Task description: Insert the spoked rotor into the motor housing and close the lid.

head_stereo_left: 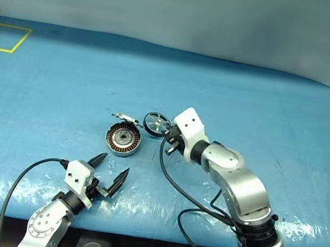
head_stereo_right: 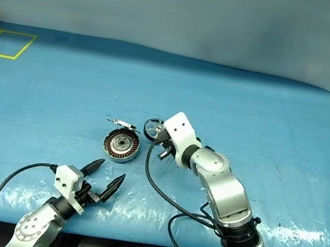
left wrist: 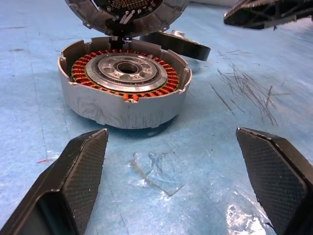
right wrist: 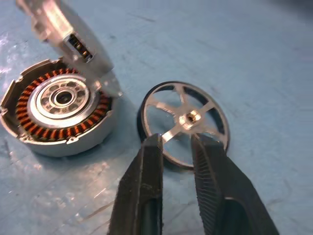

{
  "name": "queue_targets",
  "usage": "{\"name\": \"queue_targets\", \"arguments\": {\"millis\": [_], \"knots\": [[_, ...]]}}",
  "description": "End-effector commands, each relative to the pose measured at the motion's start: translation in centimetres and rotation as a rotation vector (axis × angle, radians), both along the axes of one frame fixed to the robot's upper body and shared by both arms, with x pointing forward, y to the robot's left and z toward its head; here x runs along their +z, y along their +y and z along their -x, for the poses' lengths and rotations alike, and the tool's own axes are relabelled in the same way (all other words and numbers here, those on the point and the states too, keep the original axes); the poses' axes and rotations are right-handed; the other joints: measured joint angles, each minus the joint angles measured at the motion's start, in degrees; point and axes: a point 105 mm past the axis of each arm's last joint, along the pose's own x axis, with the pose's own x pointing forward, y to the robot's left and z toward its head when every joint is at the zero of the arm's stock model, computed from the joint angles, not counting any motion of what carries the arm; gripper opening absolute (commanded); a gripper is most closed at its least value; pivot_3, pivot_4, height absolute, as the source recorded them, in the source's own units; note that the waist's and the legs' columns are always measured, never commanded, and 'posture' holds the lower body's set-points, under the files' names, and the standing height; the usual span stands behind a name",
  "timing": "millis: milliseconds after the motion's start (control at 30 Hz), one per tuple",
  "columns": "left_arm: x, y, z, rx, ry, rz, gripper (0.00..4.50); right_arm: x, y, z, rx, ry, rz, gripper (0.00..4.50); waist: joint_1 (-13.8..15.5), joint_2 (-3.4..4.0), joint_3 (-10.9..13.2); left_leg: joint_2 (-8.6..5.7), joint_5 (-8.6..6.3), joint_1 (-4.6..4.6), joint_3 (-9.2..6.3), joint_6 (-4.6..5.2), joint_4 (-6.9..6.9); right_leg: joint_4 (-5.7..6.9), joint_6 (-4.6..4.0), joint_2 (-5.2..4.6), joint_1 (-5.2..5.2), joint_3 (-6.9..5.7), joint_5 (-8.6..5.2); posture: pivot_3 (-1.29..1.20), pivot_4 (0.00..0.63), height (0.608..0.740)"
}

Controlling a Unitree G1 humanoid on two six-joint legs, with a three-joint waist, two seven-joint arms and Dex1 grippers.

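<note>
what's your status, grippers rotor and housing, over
Left gripper open, empty, facing motor housing. Right gripper partly open over spoked rotor, not gripping. Rotor on table beside housing; lid raised, housing open.

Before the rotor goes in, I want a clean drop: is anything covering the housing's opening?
Nothing visible lies in the housing; its windings and centre show bare. The lid stands tilted up at the housing's far edge, off the opening. The rotor lies beside it on the table.
</note>
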Motion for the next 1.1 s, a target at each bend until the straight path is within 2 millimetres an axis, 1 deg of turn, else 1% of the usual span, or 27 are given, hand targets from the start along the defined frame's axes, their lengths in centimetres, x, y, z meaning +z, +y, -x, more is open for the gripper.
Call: {"name": "queue_targets", "arguments": {"millis": [33,67,200,400,600,867,1100], "knots": [[1.0,-0.4,-0.2,-0.019,-0.041,0.007,4.50,1.0,-0.1,-1.2,-0.016,-0.033,-0.014,2.21,0.06,0.00,0.00,0.00,0.00,0.00,-0.01,0.00,-0.01,0.00,0.00,0.00,0.01,-0.01,0.00,0.00,0.150,0.740],[1.0,-0.4,-0.3,-0.020,-0.042,0.007,4.50,1.1,-0.1,-1.5,-0.014,-0.032,-0.014,2.51,0.08,0.01,0.01,-0.01,0.00,0.00,-0.01,0.00,-0.01,0.00,0.01,0.00,0.01,-0.01,0.01,0.00,0.150,0.740],[1.0,-0.3,-0.5,-0.020,-0.046,0.002,4.50,1.3,0.4,-2.7,0.042,0.007,-0.026,2.51,-0.07,0.06,0.05,-0.02,0.00,-0.01,0.00,0.00,0.02,0.00,0.02,-0.01,0.01,0.01,0.02,0.00,0.150,0.740],[1.0,0.1,-0.6,-0.001,-0.051,-0.003,4.50,0.8,1.0,-4.4,0.113,0.067,-0.007,2.51,-0.25,0.09,0.07,-0.02,0.00,0.01,0.00,0.01,0.03,0.00,0.08,0.00,0.05,0.00,0.05,0.00,0.150,0.740],[0.6,0.7,0.1,0.026,-0.044,0.003,4.50,-0.1,1.9,-4.7,0.186,0.120,0.033,2.51,-0.36,0.17,0.12,-0.02,-0.01,-0.01,-0.01,0.02,-0.04,0.00,0.23,0.00,0.01,0.00,0.14,0.00,0.150,0.740],[0.2,0.8,0.5,0.053,-0.039,0.014,4.50,-2.5,2.1,-4.9,0.215,0.176,0.121,2.51,-0.41,0.21,0.16,-0.02,-0.01,0.00,0.00,0.02,0.00,0.00,0.17,0.00,0.01,0.00,0.11,0.00,0.150,0.740],[0.3,0.3,0.5,0.052,-0.043,0.025,4.50,-2.8,2.2,-5.9,0.185,0.164,0.148,2.51,-0.49,0.22,0.16,-0.02,-0.01,0.00,0.00,0.02,0.01,0.01,0.19,0.01,0.02,0.00,0.12,0.00,0.150,0.740]]}}
